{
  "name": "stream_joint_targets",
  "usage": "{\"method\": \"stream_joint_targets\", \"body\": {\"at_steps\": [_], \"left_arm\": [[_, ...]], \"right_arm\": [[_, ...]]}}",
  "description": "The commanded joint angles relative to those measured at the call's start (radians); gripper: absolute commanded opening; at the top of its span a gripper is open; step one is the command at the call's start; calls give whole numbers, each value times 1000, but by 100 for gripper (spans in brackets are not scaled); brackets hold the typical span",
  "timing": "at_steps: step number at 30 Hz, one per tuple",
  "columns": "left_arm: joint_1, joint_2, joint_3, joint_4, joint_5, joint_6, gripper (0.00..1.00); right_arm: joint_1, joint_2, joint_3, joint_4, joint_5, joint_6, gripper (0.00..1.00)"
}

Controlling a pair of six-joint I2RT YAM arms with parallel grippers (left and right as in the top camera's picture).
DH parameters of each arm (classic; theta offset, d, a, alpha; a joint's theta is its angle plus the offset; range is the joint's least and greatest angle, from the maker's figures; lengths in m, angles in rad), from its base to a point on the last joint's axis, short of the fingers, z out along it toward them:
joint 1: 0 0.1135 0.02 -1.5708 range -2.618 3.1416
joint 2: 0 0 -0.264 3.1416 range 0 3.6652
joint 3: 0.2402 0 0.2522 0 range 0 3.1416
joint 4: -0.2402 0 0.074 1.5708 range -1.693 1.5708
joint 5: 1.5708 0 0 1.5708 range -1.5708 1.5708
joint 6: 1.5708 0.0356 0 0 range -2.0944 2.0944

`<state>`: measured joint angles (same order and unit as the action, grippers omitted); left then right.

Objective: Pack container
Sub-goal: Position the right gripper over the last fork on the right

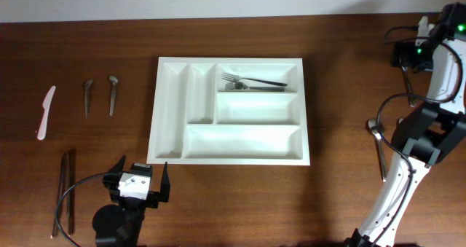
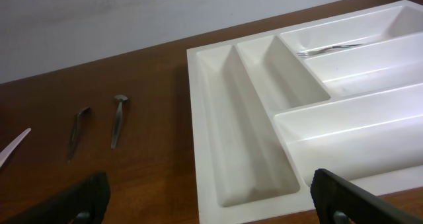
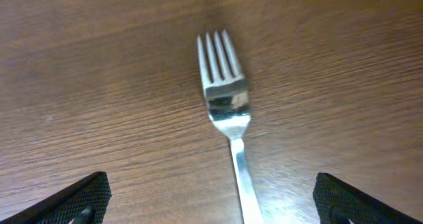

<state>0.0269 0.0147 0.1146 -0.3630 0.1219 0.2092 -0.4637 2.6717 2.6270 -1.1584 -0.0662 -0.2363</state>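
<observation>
The white five-compartment container (image 1: 244,141) lies in the middle of the table, also in the left wrist view (image 2: 225,118). Its top right compartment holds metal forks (image 1: 251,81) (image 2: 330,49); the other compartments are bare. My left gripper (image 1: 143,167) (image 2: 211,197) is open and empty, just in front of the container's front left corner. My right gripper (image 3: 211,197) is open above a metal fork (image 3: 225,105) lying on the wood to the right of the container (image 1: 378,149). The handle runs between the fingers, untouched. The right fingers are hard to make out in the overhead view.
Left of the container lie two spoons (image 1: 87,95) (image 1: 113,94), also in the left wrist view (image 2: 76,131) (image 2: 117,121), and a white plastic knife (image 1: 45,112) (image 2: 13,148). Long thin utensils (image 1: 65,192) lie at the front left. The right arm (image 1: 437,79) stands at the right edge.
</observation>
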Motion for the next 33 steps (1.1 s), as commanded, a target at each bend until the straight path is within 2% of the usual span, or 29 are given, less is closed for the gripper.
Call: {"method": "stream_joint_targets", "body": {"at_steps": [1, 10, 13, 20, 33], "left_arm": [[5, -8, -4, -1, -7, 13, 99], [5, -8, -4, -1, -7, 13, 99], [5, -8, -4, -1, -7, 13, 99], [5, -8, -4, -1, -7, 13, 99], [5, -8, -4, -1, -7, 13, 99]], "right_arm": [[-11, 19, -3, 9, -27, 6, 99], [-35, 34, -3, 19, 6, 4, 99], [-34, 55, -3, 6, 18, -48, 99], [-14, 64, -3, 9, 83, -72, 99], [-14, 67, -35, 15, 89, -156, 99]]}}
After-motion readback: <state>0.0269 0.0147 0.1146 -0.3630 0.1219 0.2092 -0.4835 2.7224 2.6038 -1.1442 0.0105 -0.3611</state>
